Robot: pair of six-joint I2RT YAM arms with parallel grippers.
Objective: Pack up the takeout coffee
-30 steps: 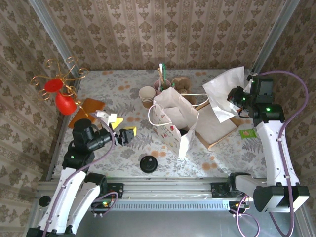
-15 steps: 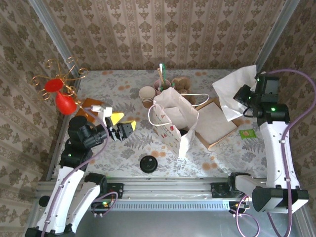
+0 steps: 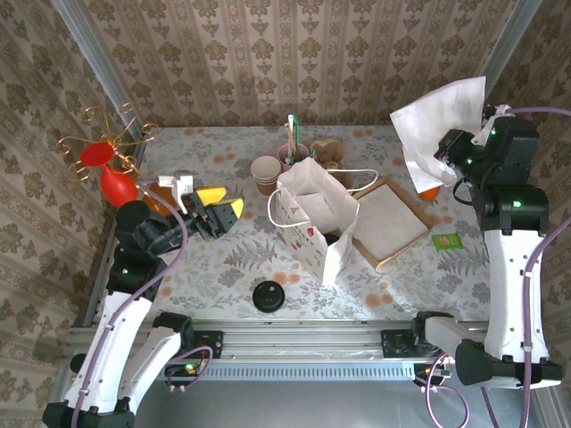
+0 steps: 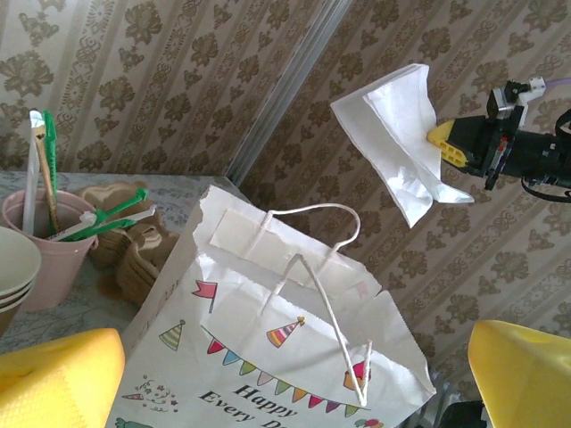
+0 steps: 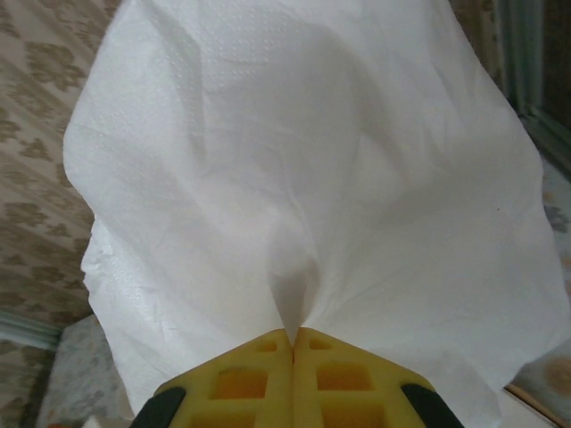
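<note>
Currently the bag (image 3: 314, 218) stands upright mid-table with its mouth open. The right gripper (image 5: 293, 339) has its jaws pressed together on a corner of a white napkin (image 3: 439, 120), held high near the far right corner, well apart from the bag. The left gripper (image 3: 222, 204) hangs left of the bag, jaws spread wide, holding nothing. Coffee (image 3: 332, 238): a dark round patch low in the bag's mouth is probably its lid. It is judged to be inside already, but this is not confirmed.

Step in hand, as judged: adding the napkin to the bag. Recommended: carry it over the mouth, lower it until the hanging sheet is below the rim, then release. A high release would let it drift. The left gripper could steady the near wall if the bag leans.

Surroundings: a tray (image 3: 393, 223) lies just beside the bag's right side, under the likely route. The handles (image 4: 312, 209) arch over the opening and may snag the sheet. Beige cups (image 3: 266, 174) and a pink cup (image 3: 293, 153) of utensils stand just behind the bag. A loose black lid (image 3: 268, 295) lies in front, off the path.
</note>
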